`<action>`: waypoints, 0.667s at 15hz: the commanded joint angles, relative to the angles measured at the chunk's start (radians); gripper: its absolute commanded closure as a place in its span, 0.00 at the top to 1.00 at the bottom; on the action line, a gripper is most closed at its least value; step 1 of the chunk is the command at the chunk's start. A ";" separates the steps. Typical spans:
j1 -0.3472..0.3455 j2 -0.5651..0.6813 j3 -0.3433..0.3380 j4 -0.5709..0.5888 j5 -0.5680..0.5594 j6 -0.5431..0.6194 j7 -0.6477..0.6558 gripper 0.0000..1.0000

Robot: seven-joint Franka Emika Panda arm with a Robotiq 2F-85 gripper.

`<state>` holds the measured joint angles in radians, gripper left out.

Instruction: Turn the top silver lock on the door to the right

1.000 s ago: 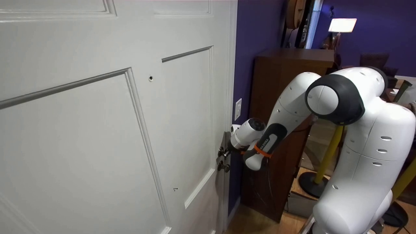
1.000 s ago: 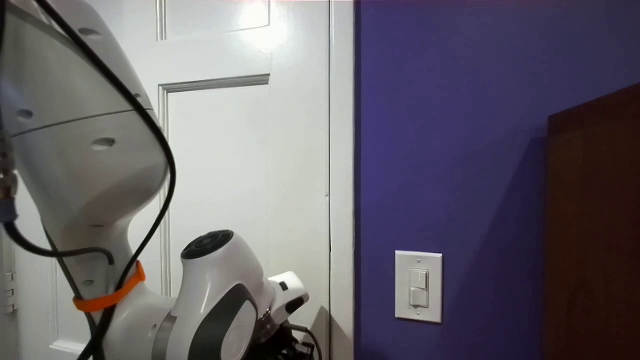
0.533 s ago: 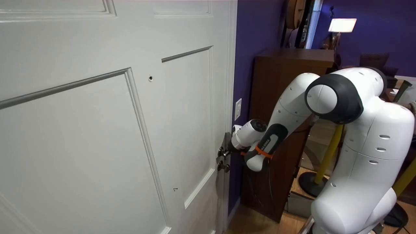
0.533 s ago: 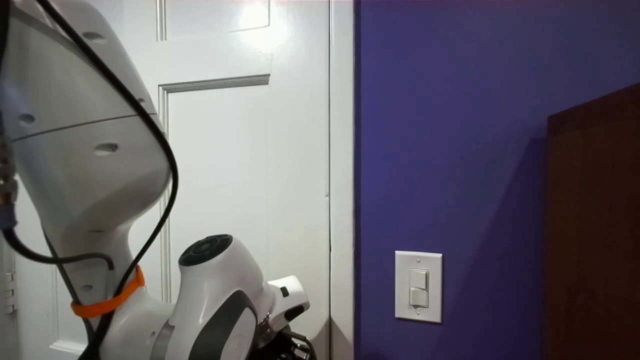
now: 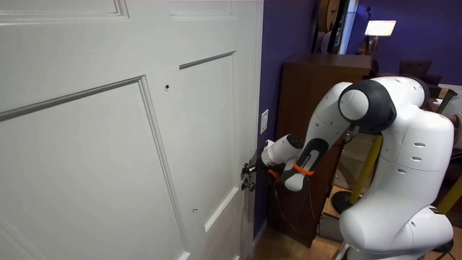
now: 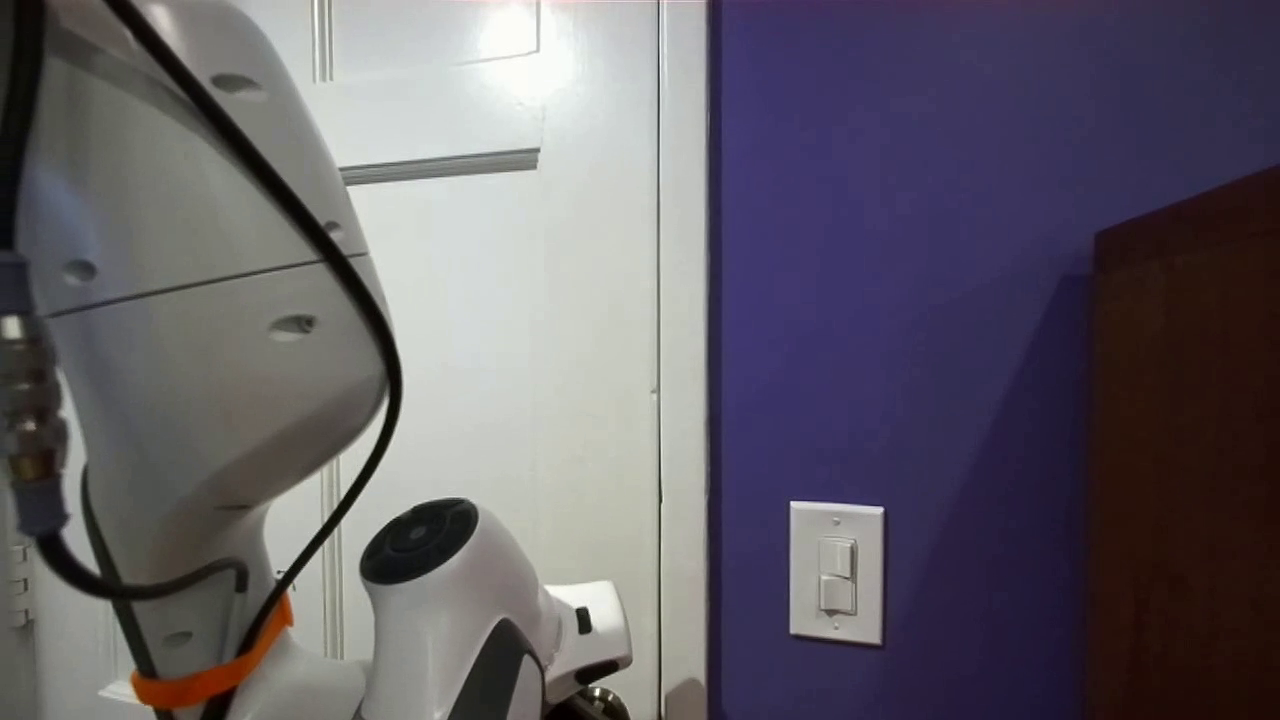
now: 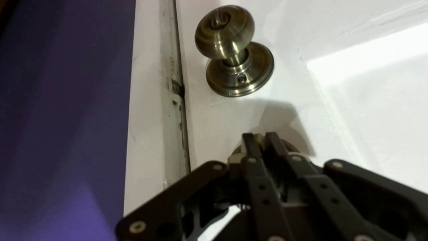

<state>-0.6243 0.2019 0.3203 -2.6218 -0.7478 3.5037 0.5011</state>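
The white panelled door (image 5: 207, 119) fills much of an exterior view and shows behind the arm in an exterior view (image 6: 450, 330). The top lock (image 5: 245, 168) is a round metal plate near the door's edge, above the door knob (image 5: 248, 185). In the wrist view, where the knob (image 7: 225, 33) appears above it, the lock's plate (image 7: 291, 146) is mostly hidden behind my fingers. My gripper (image 7: 259, 137) has its two dark fingers close together, with the lock's brass turn piece (image 7: 259, 139) between the tips. The gripper also shows at the lock in an exterior view (image 5: 254, 168).
The door frame (image 7: 147, 110) and purple wall (image 6: 900, 300) adjoin the door's edge. A light switch (image 6: 837, 574) is on that wall. A dark brown cabinet (image 5: 325, 79) stands behind the arm. A yellow post (image 5: 366, 173) on a black base stands farther right.
The hand has stayed in place at the lock. The wrist has tilted and the upper arm has swung. The fingers stay at the top lock; the door has not moved.
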 commanded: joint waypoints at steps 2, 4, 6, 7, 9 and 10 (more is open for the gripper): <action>-0.018 0.005 0.012 0.002 -0.014 0.005 0.017 0.11; -0.019 0.005 0.013 0.002 -0.014 0.005 0.020 0.11; -0.029 0.018 0.025 0.011 0.003 -0.015 0.077 0.03; -0.034 0.020 0.033 0.012 0.015 -0.027 0.112 0.03; -0.047 0.028 0.051 0.012 0.015 -0.018 0.180 0.03; -0.053 0.030 0.057 0.013 0.010 -0.020 0.209 0.03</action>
<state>-0.6505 0.2049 0.3426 -2.6225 -0.7555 3.5083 0.5886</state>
